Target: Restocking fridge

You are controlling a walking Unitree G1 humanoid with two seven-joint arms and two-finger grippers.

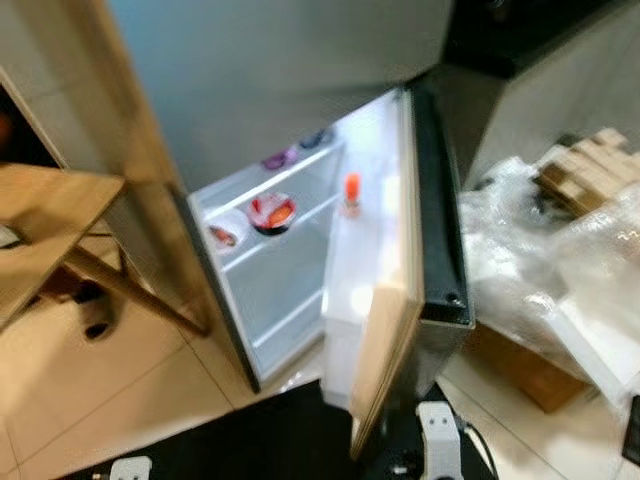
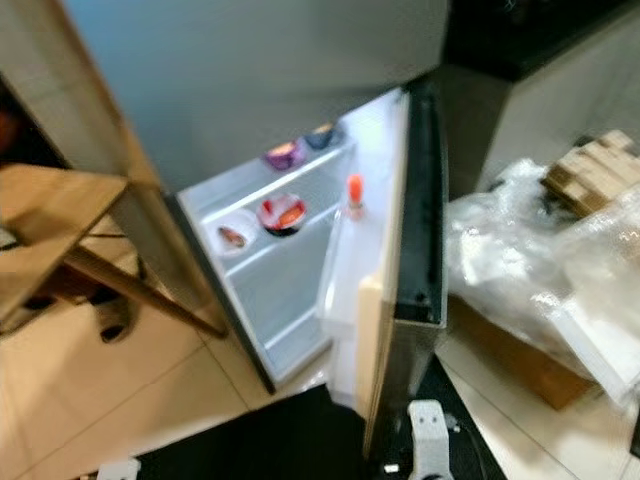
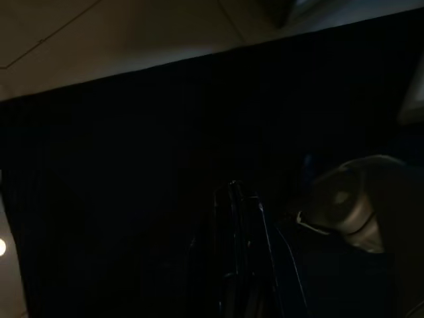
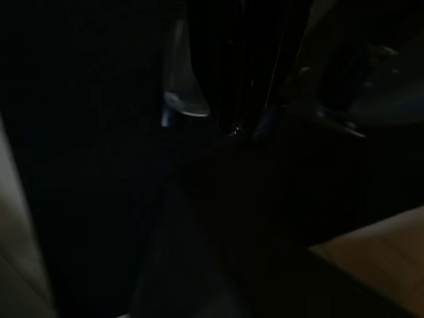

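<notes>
the fridge (image 1: 300, 130) stands ahead with its lower door (image 1: 400, 300) swung open toward the robot, edge-on, the cavity to the door's left. on the shelves: a bowl (image 1: 272, 212), a plate (image 1: 224, 236), a bottle (image 1: 351, 192) in the door rack. both arms hang low. the left gripper (image 3: 237, 199) has its fingers together; the right gripper (image 4: 232, 126) cannot be judged in the dark. neither holds stock. judgement: the cavity lies forward-left, so the left arm has the clearer reach; the door blocks the right.
</notes>
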